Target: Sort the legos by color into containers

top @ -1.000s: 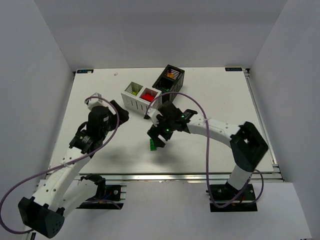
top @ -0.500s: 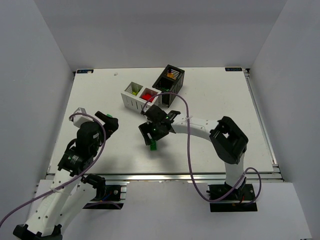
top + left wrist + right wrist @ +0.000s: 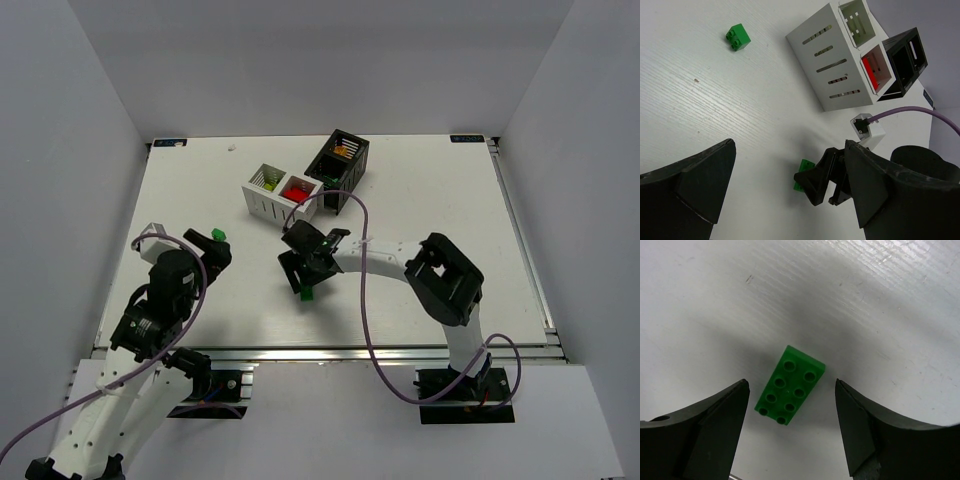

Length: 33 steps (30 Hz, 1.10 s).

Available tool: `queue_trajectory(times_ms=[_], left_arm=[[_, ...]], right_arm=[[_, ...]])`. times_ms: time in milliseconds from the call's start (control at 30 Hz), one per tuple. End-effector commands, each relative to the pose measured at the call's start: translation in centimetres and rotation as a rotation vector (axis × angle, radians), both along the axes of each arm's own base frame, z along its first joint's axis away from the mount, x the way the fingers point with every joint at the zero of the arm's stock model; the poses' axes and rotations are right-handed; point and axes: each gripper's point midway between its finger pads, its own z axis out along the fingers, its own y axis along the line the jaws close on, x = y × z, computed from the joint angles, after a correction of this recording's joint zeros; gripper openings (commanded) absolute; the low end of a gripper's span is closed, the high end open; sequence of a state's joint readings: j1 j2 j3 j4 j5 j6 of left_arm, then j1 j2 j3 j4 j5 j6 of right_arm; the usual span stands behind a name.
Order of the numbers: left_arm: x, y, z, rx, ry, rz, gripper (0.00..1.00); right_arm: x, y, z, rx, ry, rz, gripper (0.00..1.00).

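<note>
The right tool (image 3: 304, 283) hangs open just above the table (image 3: 420, 200). Its jaws stand either side of a green lego (image 3: 790, 385) without touching it. The lego lies studs up, at 6 o'clock from the white container (image 3: 262, 203). The left tool (image 3: 785, 185) gapes wide and empty at 8 o'clock from that container.

The white desk (image 3: 430, 190) carries a white container (image 3: 262, 203) towards its far side. A black container (image 3: 328, 166) stands just beside that box's right end. A small green brick (image 3: 216, 236) lies to the box's near left. An eight-stud green brick (image 3: 790, 385) lies studs up, well in front of the box.
</note>
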State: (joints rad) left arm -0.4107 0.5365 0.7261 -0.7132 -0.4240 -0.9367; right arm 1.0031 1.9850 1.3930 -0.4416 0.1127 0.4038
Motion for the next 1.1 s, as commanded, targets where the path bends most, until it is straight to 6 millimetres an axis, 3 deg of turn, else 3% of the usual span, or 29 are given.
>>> queue_trajectory(times_ms=[0, 200, 367, 600, 700, 867, 900, 1067], left_arm=[[-0.4, 0.6, 0.5, 0.003, -0.005, 0.022, 0.98], [-0.9, 0.9, 0.6, -0.003, -0.003, 0.036, 0.98], [-1.2, 1.4, 0.7, -0.004, -0.01, 0.057, 0.98], [-1.3, 1.6, 0.3, -0.006, -0.011, 0.065, 0.98], [-1.3, 1.4, 0.1, -0.012, -0.008, 0.06, 0.98], [-1.0, 1.3, 0.7, -0.007, -0.02, 0.057, 0.98], [-0.8, 1.2, 0.8, -0.008, -0.024, 0.056, 0.98], [-0.2, 0.5, 1.0, -0.048, -0.045, 0.041, 0.98]], right_arm=[[0.7, 1.0, -0.3, 0.014, -0.017, -0.03, 0.74], [1.1, 1.0, -1.3, -0.023, -0.037, -0.02, 0.6], [0.8, -1.3, -2.4, -0.102, -0.067, -0.006, 0.4], [0.9, -3.2, -2.6, -0.156, -0.125, 0.029, 0.27], [1.6, -2.2, -1.3, -0.12, -0.168, 0.078, 0.18], [2.5, 0.7, 3.5, -0.006, -0.238, 0.202, 0.0], [2.6, 1.1, 4.5, 0.015, -0.253, 0.217, 0.0], [1.2, 1.6, 6.1, 0.091, -0.224, 0.327, 0.0]])
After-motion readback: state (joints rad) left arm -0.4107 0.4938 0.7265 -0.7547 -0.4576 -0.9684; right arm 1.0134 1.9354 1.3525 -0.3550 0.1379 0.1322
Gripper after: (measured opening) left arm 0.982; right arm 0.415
